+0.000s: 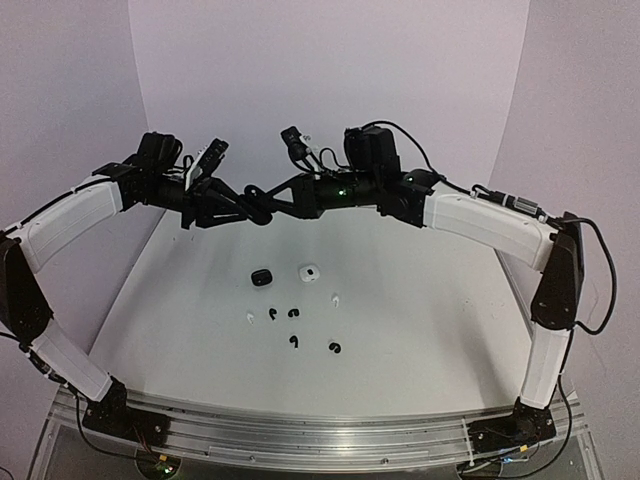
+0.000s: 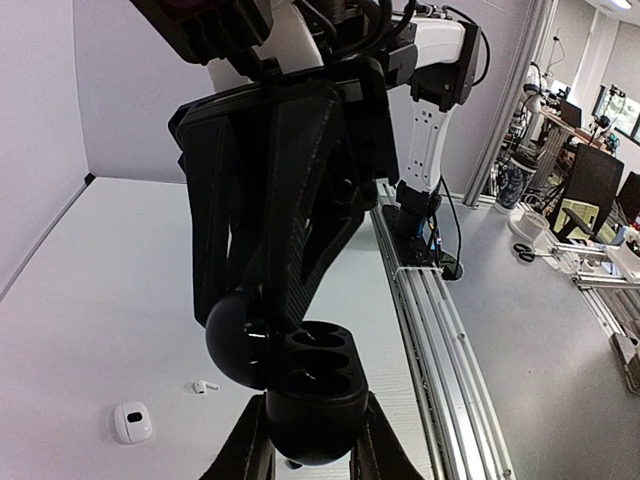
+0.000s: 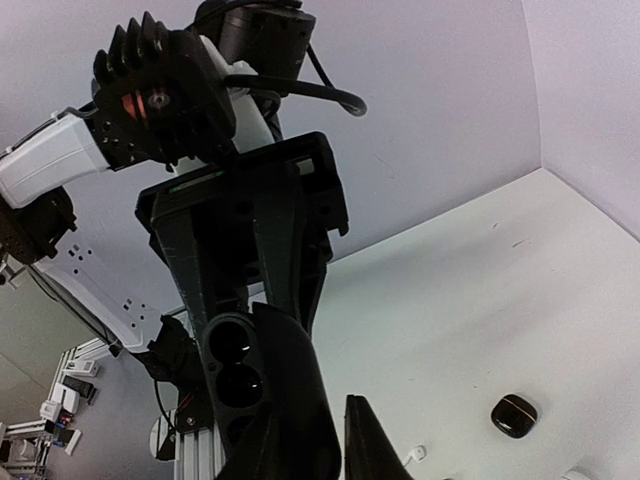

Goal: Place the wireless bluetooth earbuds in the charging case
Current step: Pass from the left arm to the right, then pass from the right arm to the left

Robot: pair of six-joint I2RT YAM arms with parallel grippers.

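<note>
Top external view puts the earbuds (image 1: 292, 313) all loose on the white table (image 1: 430, 330), a small scatter just below centre. Four are black and two white, too tiny there to tell how each one lies. Just above them sit a closed black case (image 1: 262, 277) and a white case (image 1: 308, 272), near each other but apart. Higher up, both arms meet mid-frame, and their dark tips merge so that nothing held can be made out from above.

The left wrist view fills that in. The left gripper (image 2: 312, 458), cut off at the bottom edge, is clamped either side of a rounded black piece with round hollows, which looks to be an open black case (image 2: 310, 365). The right gripper (image 3: 318, 452) meets it from the opposite side. Its fingers stand close together at the bottom of the right wrist view, but whether they pinch anything I cannot tell.

That dark bulk blocks part of the table in both wrist views; only one of the white earbuds and a case show past it. A metal rail (image 1: 320, 430) runs along the bottom of the overhead frame.
</note>
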